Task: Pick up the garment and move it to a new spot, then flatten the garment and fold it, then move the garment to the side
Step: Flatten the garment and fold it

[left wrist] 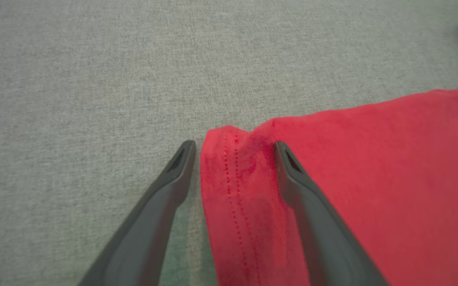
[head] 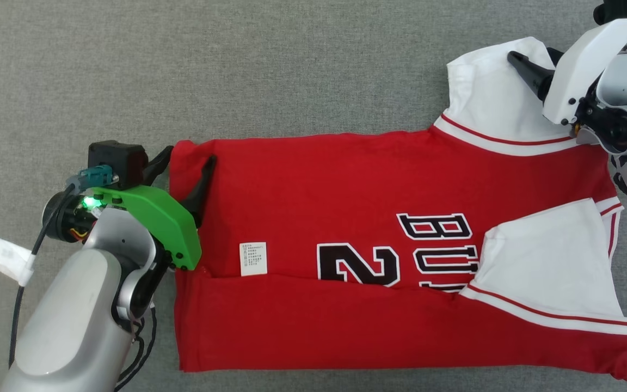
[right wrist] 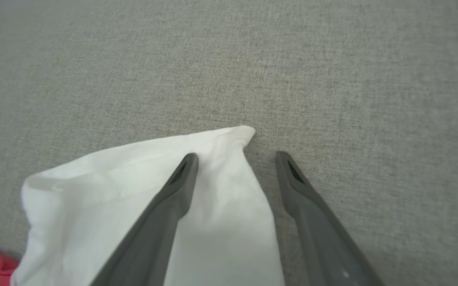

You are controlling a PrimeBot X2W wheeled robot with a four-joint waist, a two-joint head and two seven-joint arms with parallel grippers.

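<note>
Where the shirt point(head: 346, 218) lies spread on the grey counter point(head: 237, 65), it sits sideways: hem point(left wrist: 229, 190) towards the robot's left, sleeves towards its right. Its near long edge is folded up over the lower part of the lettering.

Left end effector point(head: 188, 163): at the shirt's far hem corner, jaws wide apart and gripping nothing. The corner lies between the jaws, with one finger point(left wrist: 161, 206) over bare counter just outside the hem and the other over red cloth.

Right end effector point(right wrist: 237, 157): at the far sleeve point(head: 487, 92), jaws likewise spread with nothing clamped. One finger is over the white cloth, the other over bare counter just beside the sleeve's tip. Cannot tell whether any finger presses down.

Count:
- shirt: 1
- end effectors: 2, with two fingers each
- white sleeves: 2, the far one sticking out past the shirt's far edge, the near sleeve point(head: 542, 267) folded onto the red body
- white label point(head: 253, 258): 1, on the body near the hem
</note>
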